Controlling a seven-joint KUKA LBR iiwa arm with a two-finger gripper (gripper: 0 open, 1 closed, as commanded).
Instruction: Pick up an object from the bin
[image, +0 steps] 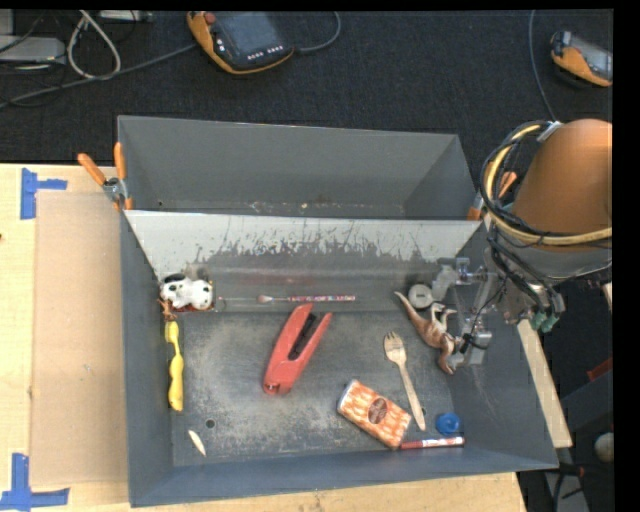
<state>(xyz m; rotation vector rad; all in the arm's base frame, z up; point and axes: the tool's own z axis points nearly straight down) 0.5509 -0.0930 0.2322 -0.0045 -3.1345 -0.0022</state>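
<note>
- My fingers (458, 352) are down at the right end of the bin (300, 190), close to its right wall.
- Whether they are wide or narrow I cannot tell; my own wrist and cables cover them.
- Nearest to me is a brown curved thing (432, 322), just beside my tips on their left; I cannot tell whether I touch it.
- A small grey disc (420, 296) lies just behind that brown thing.
- A wooden fork (404, 378) lies near, to the left of me and toward the front.
- An orange packet (373, 413), a blue cap (448, 424) and a red pen (430, 441) sit by the front wall.
- A red clip (295, 348) lies mid-floor, well apart from me.
- A black-and-white toy (187, 293) and a yellow stick (175, 365) are at the far left.
</note>
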